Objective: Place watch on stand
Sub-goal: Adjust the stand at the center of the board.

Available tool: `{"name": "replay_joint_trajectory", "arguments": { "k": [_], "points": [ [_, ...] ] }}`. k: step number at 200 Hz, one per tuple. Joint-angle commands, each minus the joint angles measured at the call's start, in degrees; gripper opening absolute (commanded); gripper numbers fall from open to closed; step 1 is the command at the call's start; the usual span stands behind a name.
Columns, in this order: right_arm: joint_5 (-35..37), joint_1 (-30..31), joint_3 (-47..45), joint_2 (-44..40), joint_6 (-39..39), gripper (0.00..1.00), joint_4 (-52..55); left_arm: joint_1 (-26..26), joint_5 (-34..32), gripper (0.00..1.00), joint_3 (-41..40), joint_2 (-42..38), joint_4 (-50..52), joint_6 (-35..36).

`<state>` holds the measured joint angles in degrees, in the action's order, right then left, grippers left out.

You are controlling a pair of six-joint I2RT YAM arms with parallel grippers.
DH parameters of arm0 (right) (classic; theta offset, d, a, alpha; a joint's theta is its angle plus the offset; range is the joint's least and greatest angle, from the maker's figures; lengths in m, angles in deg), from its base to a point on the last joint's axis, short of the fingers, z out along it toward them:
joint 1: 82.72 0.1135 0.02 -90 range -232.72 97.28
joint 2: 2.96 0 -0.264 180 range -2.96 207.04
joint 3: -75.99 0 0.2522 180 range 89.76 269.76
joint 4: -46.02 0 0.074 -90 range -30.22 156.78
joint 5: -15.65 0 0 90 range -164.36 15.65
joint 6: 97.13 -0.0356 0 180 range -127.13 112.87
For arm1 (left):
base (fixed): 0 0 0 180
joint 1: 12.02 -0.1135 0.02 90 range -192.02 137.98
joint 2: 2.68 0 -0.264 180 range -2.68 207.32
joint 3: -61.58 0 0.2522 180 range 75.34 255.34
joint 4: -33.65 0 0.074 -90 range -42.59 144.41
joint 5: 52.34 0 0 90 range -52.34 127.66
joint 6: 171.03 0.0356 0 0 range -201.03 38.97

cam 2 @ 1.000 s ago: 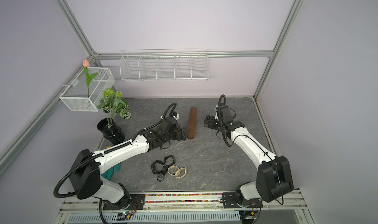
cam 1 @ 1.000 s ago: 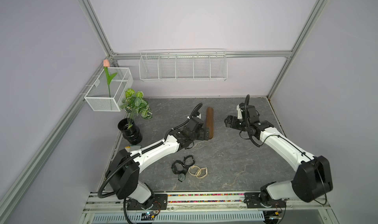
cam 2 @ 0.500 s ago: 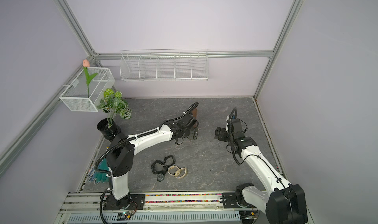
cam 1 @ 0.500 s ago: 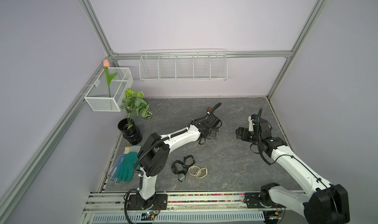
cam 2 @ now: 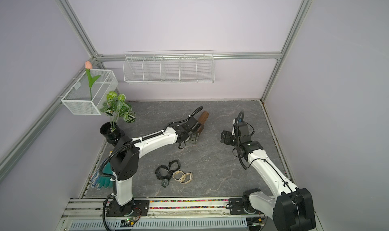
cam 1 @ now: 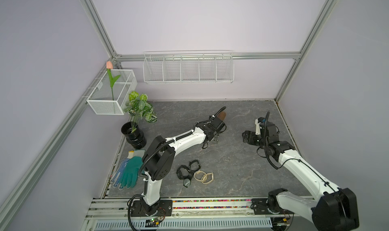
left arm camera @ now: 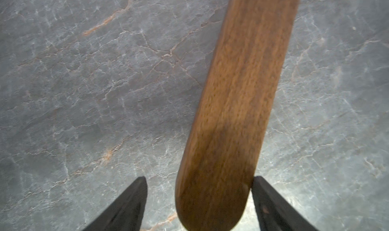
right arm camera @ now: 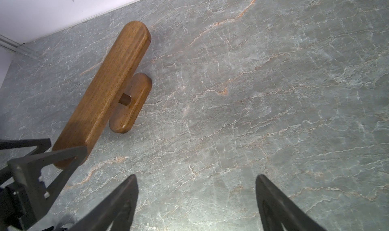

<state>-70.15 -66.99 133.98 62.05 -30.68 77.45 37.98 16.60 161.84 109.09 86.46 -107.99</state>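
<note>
Straddling the near rounded end of the stand [left arm camera: 242, 82], the left gripper [left arm camera: 199, 178] has its jaws spread. In the left wrist view, one finger [left arm camera: 266, 200] sits right at the edge of the bar. The other finger [left arm camera: 129, 200] stands clear of it, with grey tabletop [left arm camera: 84, 93] showing in the gap. Whether the closer finger actually touches the wood cannot be told.

In both top views the stand [cam 1: 222, 115] [cam 2: 203, 117] lies just below centre frame. Only its far end shows, beyond the left wrist.

The right wrist view places the stand [right arm camera: 105, 88] at upper left. Its long bar is carried on a short peg over a small oval base resting flat on the tabletop.

The right gripper [right arm camera: 196, 175] has its jaws wide apart with only bare tabletop between them. In a top view it [cam 1: 245, 136] sits right of centre, well apart from the stand.

The watches lie on the tabletop at lower centre of both top views, well apart from the stand and both grippers. They form a cluster of dark watches [cam 1: 182, 173] [cam 2: 161, 173] touching pale-strapped watches [cam 1: 202, 175] [cam 2: 182, 177].
</note>
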Motion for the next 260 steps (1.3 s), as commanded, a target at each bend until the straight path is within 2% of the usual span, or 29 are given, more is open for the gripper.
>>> {"name": "replay_joint_trajectory", "arguments": {
  "k": [1,54,134,195,229,260],
  "points": [
    [-1.11,-0.34,-1.58,0.25,-0.09,0.89,-1.49,-2.30,-2.56,0.78,-1.85,-1.79,0.90,-1.39],
    [-1.83,-0.37,-2.04,-0.06,-0.44,0.89,-1.49,-6.17,-3.43,0.76,-1.05,-1.04,-0.26,-0.17],
    [-2.18,-0.34,-2.92,-1.54,-0.36,0.89,-0.80,-10.46,-3.31,0.76,4.79,3.45,-0.79,0.87],
    [-2.87,-0.32,-3.27,-2.35,-0.44,0.89,-0.10,-11.68,-2.60,0.76,7.08,5.39,-1.32,1.71],
    [-3.33,-0.01,-3.17,-3.11,-0.45,0.88,1.46,-11.58,-1.40,0.76,4.30,1.50,-2.39,1.39],
    [-2.84,3.14,-3.09,-4.11,-1.32,0.88,5.66,-11.33,-0.03,0.78,-4.79,-7.19,-5.03,0.13]
  ]
}}
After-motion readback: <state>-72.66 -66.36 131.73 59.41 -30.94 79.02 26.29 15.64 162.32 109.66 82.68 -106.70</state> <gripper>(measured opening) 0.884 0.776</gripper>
